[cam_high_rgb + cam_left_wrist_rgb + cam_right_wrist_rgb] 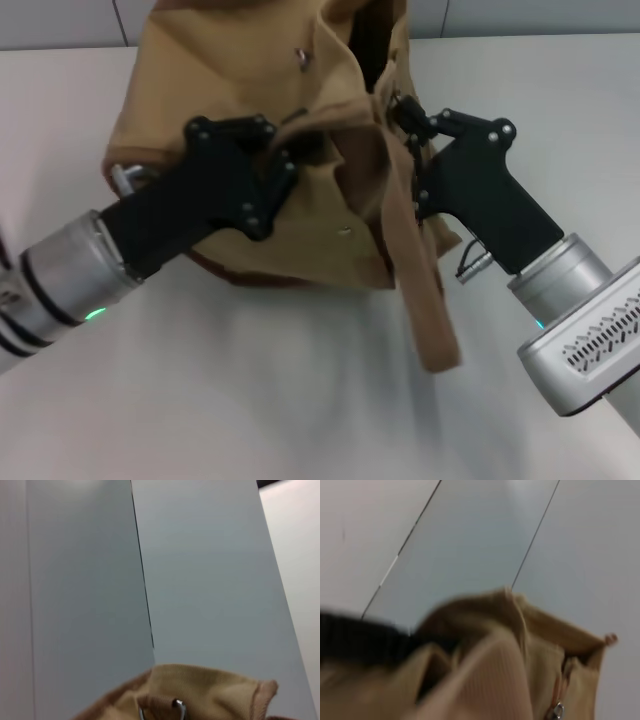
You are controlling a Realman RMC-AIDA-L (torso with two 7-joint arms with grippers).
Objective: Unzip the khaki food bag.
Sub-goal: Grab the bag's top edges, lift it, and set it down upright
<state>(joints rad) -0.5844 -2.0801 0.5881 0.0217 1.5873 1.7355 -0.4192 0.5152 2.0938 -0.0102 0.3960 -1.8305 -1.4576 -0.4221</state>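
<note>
The khaki food bag (200, 90) stands at the middle back of the white table (250, 400), with a dark gap open along its top. One wide strap (420, 290) hangs down over its front, beside the silver snap (345, 231). My left gripper (285, 165) is shut on the bag's canvas at its upper front. My right gripper (405, 125) is at the near end of the top opening, pinched shut at the zipper. The right wrist view shows the bag (495, 670) and a silver zipper pull (556, 711). The left wrist view shows the bag's edge (210, 690).
Grey wall panels (200, 580) stand behind the table. A metal ring (177, 707) sits on the bag's edge in the left wrist view. Bare table lies in front of the bag and to both sides.
</note>
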